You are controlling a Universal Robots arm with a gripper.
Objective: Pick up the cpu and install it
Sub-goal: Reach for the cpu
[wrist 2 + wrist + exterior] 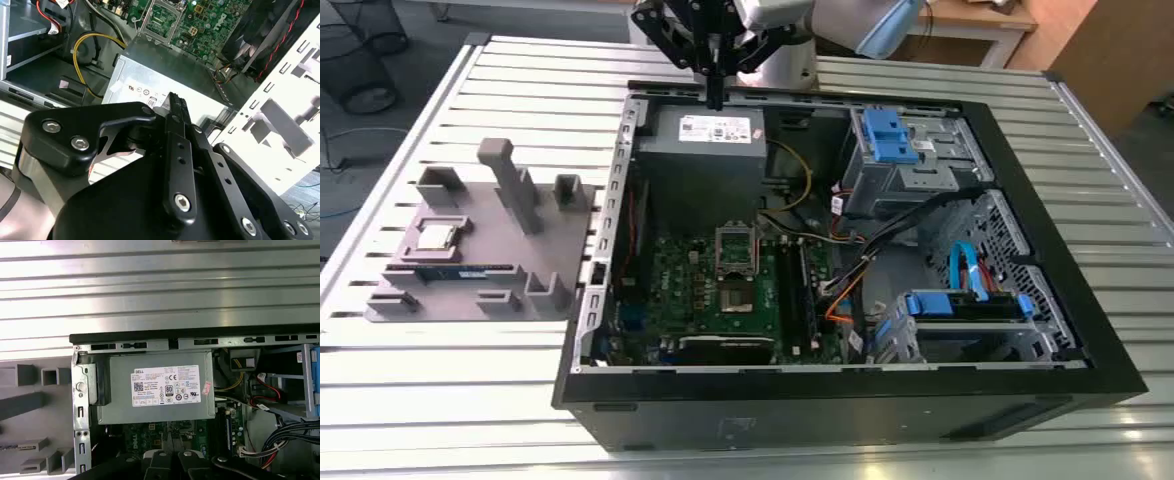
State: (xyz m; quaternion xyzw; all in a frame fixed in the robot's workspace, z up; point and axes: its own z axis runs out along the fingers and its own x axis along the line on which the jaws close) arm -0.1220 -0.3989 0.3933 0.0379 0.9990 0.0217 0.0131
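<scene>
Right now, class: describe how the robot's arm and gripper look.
The gripper is matt black: angular linked bars joined by silver socket-head screws, tapering to slim fingers. The arm behind it is pale silver-grey with a light blue joint cap.

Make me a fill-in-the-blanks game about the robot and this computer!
1. The silvery square ___ lies on the grey tray, beside the memory stick.
2. The gripper hangs over the power supply, holding ___.
3. The computer case is ___, showing its motherboard.

Missing words: cpu; nothing; open
</scene>
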